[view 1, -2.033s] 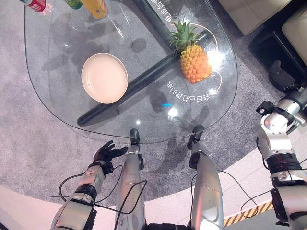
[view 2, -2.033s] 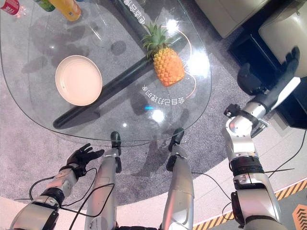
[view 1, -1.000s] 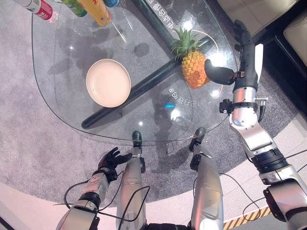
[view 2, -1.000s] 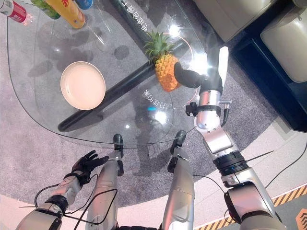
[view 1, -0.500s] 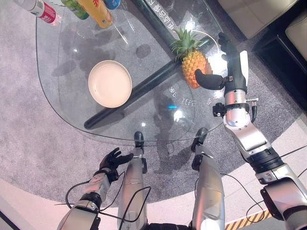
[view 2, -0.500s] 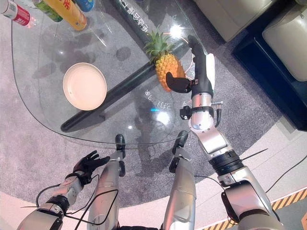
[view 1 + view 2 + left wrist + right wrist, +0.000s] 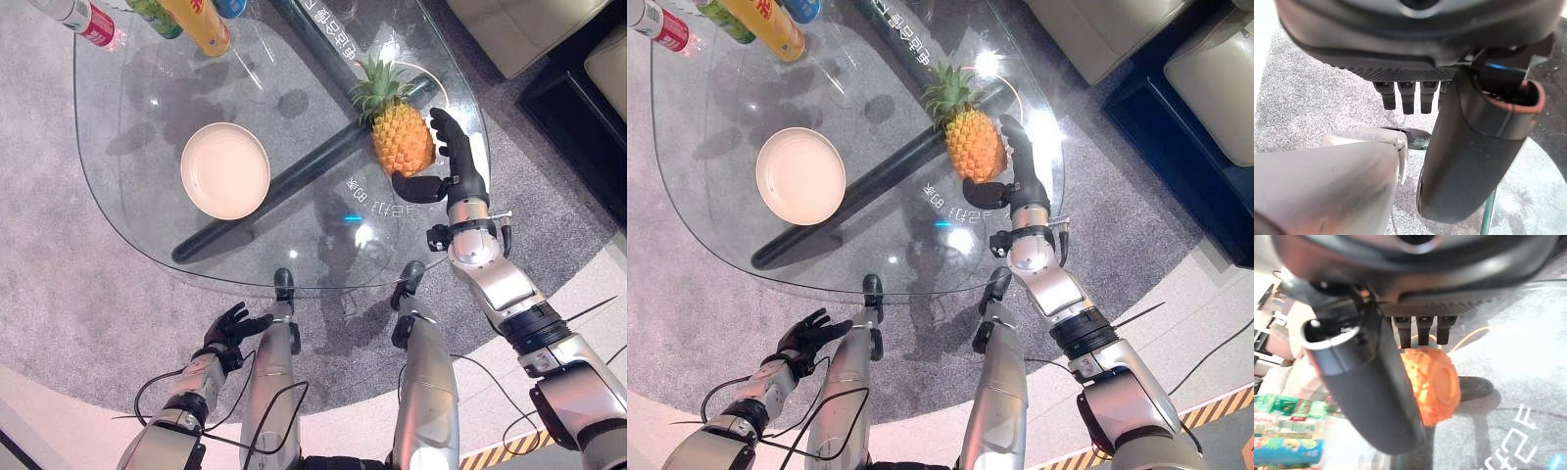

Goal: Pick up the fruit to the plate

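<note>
The right hand (image 7: pixel 446 162) is cupping, fingers spread, beside the pineapple (image 7: pixel 400 137), seemingly not gripping; closing off-centre risks tipping it on the glass desk (image 7: pixel 137 186), far from the plate (image 7: pixel 225 169).

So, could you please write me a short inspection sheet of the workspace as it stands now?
Surface: glass table with a dark bar beneath it.
Job's things: pineapple lies on the glass, crown pointing away from the robot; plate empty, well to its left.
Clutter: bottles and cans at the table's far edge.
Robot hands: right robot hand open beside the pineapple, fingers at its right side, thumb near its base; left robot hand open, low, off the table.
Cables: black ones looping by the robot's left arm and legs.
Surroundings: grey carpet, pale sofa beyond.
</note>
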Robot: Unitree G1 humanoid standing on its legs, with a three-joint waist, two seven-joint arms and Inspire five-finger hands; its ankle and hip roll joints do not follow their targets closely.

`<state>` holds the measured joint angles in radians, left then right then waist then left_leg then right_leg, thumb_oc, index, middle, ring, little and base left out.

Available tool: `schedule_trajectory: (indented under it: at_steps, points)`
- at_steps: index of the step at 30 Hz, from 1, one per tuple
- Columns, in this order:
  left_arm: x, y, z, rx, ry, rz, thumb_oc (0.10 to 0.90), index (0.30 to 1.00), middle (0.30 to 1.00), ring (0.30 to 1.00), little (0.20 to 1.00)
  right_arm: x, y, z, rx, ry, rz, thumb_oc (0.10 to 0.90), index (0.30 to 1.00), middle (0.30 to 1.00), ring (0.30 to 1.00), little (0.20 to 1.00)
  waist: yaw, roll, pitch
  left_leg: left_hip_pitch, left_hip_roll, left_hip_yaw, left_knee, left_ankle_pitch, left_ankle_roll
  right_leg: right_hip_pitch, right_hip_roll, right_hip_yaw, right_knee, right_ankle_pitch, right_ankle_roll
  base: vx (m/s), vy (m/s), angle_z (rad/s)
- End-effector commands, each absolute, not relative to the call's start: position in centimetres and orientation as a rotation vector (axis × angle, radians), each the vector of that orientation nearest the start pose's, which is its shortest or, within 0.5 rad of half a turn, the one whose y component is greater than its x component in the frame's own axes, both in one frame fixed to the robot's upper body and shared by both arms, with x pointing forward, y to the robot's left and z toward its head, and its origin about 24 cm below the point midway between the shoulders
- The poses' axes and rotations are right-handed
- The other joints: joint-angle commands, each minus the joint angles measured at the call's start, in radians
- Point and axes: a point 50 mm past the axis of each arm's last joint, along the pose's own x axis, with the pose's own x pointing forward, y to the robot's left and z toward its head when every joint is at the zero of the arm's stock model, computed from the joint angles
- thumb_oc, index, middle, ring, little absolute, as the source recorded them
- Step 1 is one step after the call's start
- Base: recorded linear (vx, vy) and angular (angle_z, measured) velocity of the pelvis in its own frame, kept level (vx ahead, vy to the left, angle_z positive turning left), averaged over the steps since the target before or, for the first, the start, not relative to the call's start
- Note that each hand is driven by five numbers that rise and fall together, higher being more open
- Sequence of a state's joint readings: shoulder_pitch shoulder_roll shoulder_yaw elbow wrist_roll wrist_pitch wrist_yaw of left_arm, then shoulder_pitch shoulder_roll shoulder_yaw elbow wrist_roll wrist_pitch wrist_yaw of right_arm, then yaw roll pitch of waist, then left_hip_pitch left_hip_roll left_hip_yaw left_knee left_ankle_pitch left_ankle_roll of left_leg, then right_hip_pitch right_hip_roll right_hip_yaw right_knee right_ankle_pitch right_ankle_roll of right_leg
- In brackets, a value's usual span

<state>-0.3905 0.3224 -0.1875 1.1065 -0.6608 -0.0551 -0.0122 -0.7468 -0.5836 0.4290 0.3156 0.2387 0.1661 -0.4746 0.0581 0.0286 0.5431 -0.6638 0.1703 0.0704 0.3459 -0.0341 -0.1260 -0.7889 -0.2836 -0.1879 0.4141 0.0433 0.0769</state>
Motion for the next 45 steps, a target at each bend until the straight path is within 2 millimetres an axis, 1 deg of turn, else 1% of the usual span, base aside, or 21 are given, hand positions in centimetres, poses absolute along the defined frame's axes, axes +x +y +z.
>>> schedule_trajectory:
  at_steps: [1, 12, 25, 35, 40, 41, 42, 43, 45]
  points:
    - [24.5, 24.7, -8.4, -0.126, 0.703, 0.241, 0.8, 0.9, 0.9, 0.9, 0.9, 36.5, -17.0, 21.7, -0.477, -0.402, -0.193, 0.8, 0.9, 0.9, 0.9, 0.9, 0.001, 0.043, -0.023, -0.049, 0.026, 0.01, -0.008, 0.072, -0.005, 0.013, -0.076, -0.006, 0.04, -0.044, 0.077, 0.0, 0.0, 0.0]
    - [24.5, 24.5, -8.4, -0.118, 0.708, 0.226, 0.8, 0.9, 0.9, 0.9, 0.9, 37.1, -17.0, 22.5, -0.493, -0.396, -0.216, 0.8, 0.9, 0.9, 0.9, 0.9, 0.012, 0.051, -0.023, -0.054, 0.023, 0.004, -0.007, 0.074, -0.004, 0.007, -0.08, -0.005, 0.047, -0.043, 0.078, 0.0, 0.0, 0.0]
    - [24.4, 24.1, -8.6, -0.118, 0.717, 0.211, 0.8, 0.9, 0.9, 0.9, 0.9, 37.5, -16.6, 22.8, -0.491, -0.388, -0.219, 0.8, 0.9, 0.9, 0.9, 0.9, 0.019, 0.058, -0.023, -0.051, 0.021, 0.004, -0.006, 0.074, -0.003, 0.008, -0.083, -0.005, 0.052, -0.044, 0.077, 0.0, 0.0, 0.0]
    - [24.4, 23.8, -8.7, -0.119, 0.721, 0.201, 0.8, 0.9, 0.9, 0.9, 0.9, 37.6, -16.0, 22.3, -0.367, -0.348, -0.184, 0.8, 0.9, 0.9, 0.9, 0.9, 0.021, 0.063, -0.023, -0.051, 0.019, 0.005, -0.007, 0.077, -0.003, 0.006, -0.083, -0.002, 0.054, -0.043, 0.077, 0.0, 0.0, 0.0]
    - [24.4, 23.7, -8.8, -0.118, 0.724, 0.196, 0.8, 0.9, 0.9, 0.9, 0.9, 37.8, -16.3, 21.8, -0.321, -0.32, -0.192, 0.8, 0.9, 0.9, 0.9, 0.9, 0.022, 0.066, -0.023, -0.05, 0.019, 0.006, -0.008, 0.079, -0.004, 0.007, -0.085, -0.003, 0.054, -0.043, 0.075, 0.0, 0.0, 0.0]
    - [24.4, 23.6, -8.8, -0.119, 0.724, 0.193, 0.8, 0.9, 0.9, 0.9, 0.9, 37.8, -16.3, 21.9, -0.318, -0.321, -0.196, 0.638, 0.761, 0.761, 0.761, 0.738, 0.023, 0.067, -0.023, -0.052, 0.019, 0.006, -0.006, 0.079, -0.003, 0.004, -0.086, -0.003, 0.056, -0.042, 0.075, 0.0, 0.0, 0.0]
    - [24.4, 23.5, -8.8, -0.12, 0.724, 0.191, 0.8, 0.9, 0.9, 0.9, 0.9, 37.9, -16.3, 21.9, -0.317, -0.322, -0.198, 0.218, 0.401, 0.401, 0.401, 0.318, 0.023, 0.068, -0.023, -0.053, 0.02, 0.007, -0.007, 0.079, -0.004, 0.004, -0.087, -0.003, 0.055, -0.042, 0.075, 0.0, 0.0, 0.0]
    - [24.4, 23.4, -8.8, -0.121, 0.723, 0.19, 0.8, 0.9, 0.9, 0.9, 0.9, 37.9, -16.3, 21.9, -0.317, -0.324, -0.199, 0.1, 0.3, 0.3, 0.3, 0.2, 0.024, 0.069, -0.023, -0.052, 0.02, 0.008, -0.007, 0.08, -0.004, 0.004, -0.087, -0.003, 0.055, -0.042, 0.075, 0.0, 0.0, 0.0]
    - [24.4, 23.4, -8.8, -0.121, 0.722, 0.19, 0.8, 0.9, 0.9, 0.9, 0.9, 37.9, -16.2, 21.9, -0.314, -0.326, -0.202, 0.1, 0.3, 0.3, 0.3, 0.2, 0.025, 0.07, -0.023, -0.052, 0.02, 0.008, -0.008, 0.08, -0.004, 0.005, -0.087, -0.004, 0.055, -0.042, 0.075, 0.0, 0.0, 0.0]
